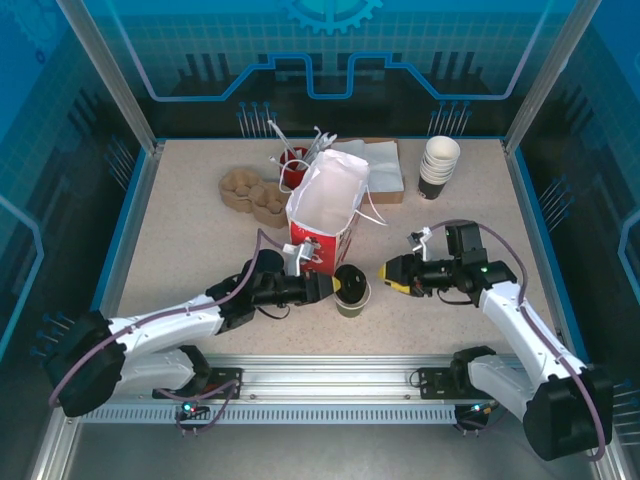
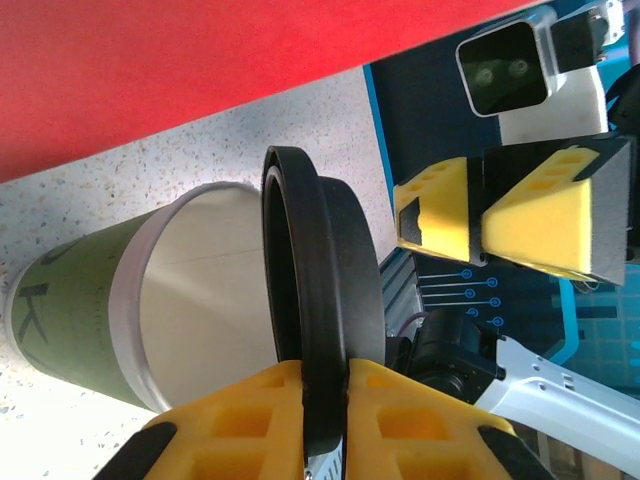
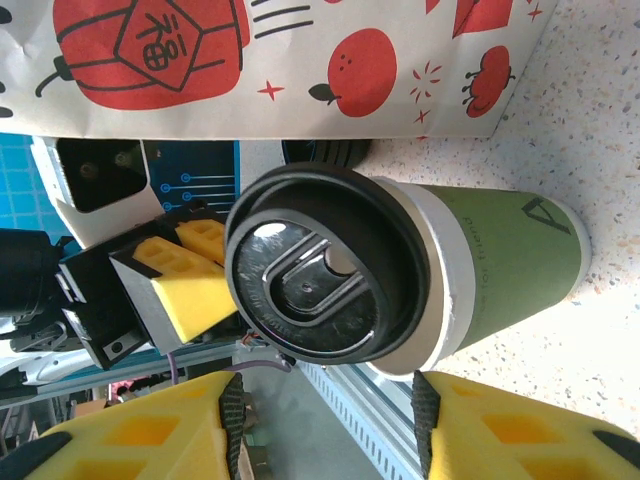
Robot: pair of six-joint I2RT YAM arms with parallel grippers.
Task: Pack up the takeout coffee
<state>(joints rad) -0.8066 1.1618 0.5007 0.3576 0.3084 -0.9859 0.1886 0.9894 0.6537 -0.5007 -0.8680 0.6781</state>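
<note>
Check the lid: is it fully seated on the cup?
Not seated. The left pincer grips the lid tilted at the mouth of the cup, whose white inside shows beside it.

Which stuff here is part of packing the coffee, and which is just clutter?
Job: cup, lid, bag, left gripper pinching the lid, right gripper open beside the cup.
Clutter: cup stack, pulp tray, red utensil holder.

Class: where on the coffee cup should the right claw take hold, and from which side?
The cup's green wall below the white band, from the right: the round cup stands upright, the right claw is open there, the left claw pinches the lid.
</note>
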